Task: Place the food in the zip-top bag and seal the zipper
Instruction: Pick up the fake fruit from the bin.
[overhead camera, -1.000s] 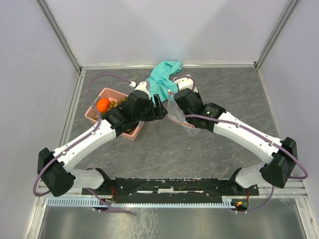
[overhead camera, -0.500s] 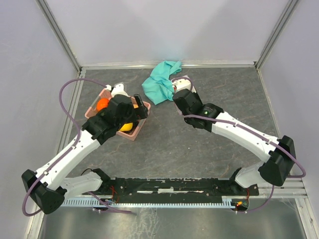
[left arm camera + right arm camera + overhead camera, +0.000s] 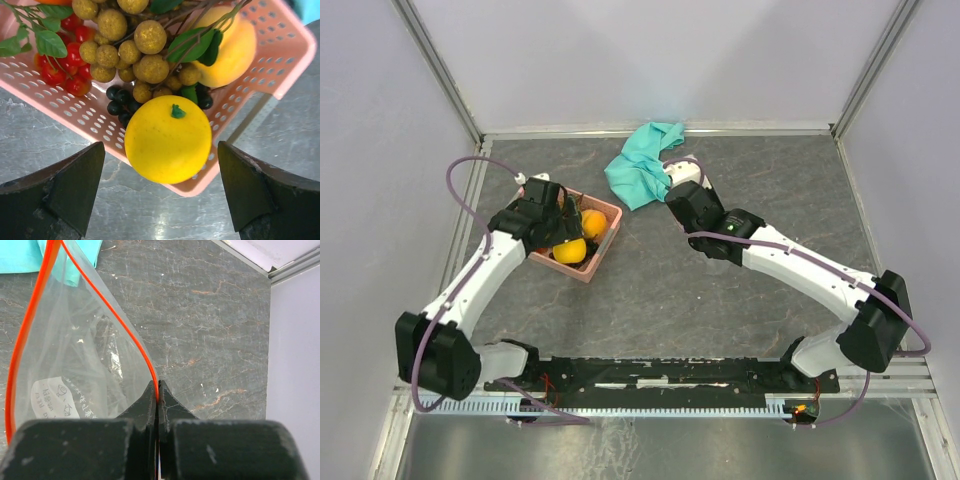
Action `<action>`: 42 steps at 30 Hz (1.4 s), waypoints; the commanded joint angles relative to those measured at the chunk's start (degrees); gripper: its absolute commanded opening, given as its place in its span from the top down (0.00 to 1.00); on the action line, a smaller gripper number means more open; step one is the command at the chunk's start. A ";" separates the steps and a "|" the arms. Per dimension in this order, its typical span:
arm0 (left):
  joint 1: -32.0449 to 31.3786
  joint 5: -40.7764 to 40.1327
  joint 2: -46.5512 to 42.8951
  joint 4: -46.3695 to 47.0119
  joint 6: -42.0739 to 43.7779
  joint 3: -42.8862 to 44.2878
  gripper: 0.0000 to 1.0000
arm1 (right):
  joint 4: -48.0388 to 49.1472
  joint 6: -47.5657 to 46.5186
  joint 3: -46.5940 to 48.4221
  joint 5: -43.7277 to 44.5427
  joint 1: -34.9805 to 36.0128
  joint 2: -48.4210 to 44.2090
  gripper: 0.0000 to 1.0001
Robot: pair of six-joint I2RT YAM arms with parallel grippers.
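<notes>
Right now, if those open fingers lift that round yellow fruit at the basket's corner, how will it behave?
Probably apt to roll: the yellow fruit is nearly a ball. Its smooth skin might slip between the left fingers. It looks firm, so it likely keeps its shape.

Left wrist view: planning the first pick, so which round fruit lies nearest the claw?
The bright yellow fruit with the green stem nub, lowest in frame; the paler peach-like fruit sits farther back.

One basket (image 3: 280, 50), one bag (image 3: 75, 350), one cloth (image 3: 640, 165)
</notes>
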 commanded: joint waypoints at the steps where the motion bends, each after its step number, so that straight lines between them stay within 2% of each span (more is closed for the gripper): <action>1: 2.44 6.79 4.42 -1.23 7.04 1.34 0.00 | 1.98 0.47 -0.20 0.05 0.03 -0.07 0.98; 7: 2.90 11.60 8.33 0.42 8.04 0.96 0.00 | 1.80 1.09 -0.51 -0.65 0.03 -0.06 0.98; 14: 2.88 12.61 12.64 1.33 8.52 0.86 0.02 | 1.89 1.47 -0.55 -1.25 0.03 0.24 0.98; 18: 2.90 13.65 11.94 1.31 8.42 0.72 0.10 | 1.74 1.45 -0.51 -1.25 0.03 -0.20 0.98; 26: 2.90 15.15 5.51 0.78 6.24 1.58 0.42 | 1.97 2.52 -0.66 -2.76 0.03 -0.52 0.98; 34: 2.83 20.46 -1.49 3.37 0.87 2.55 0.52 | 2.61 5.25 -0.17 -5.77 0.32 0.87 0.98; 42: 1.95 31.79 -6.53 13.53 -8.22 0.11 0.56 | 2.83 6.12 1.52 -7.70 1.88 2.66 0.98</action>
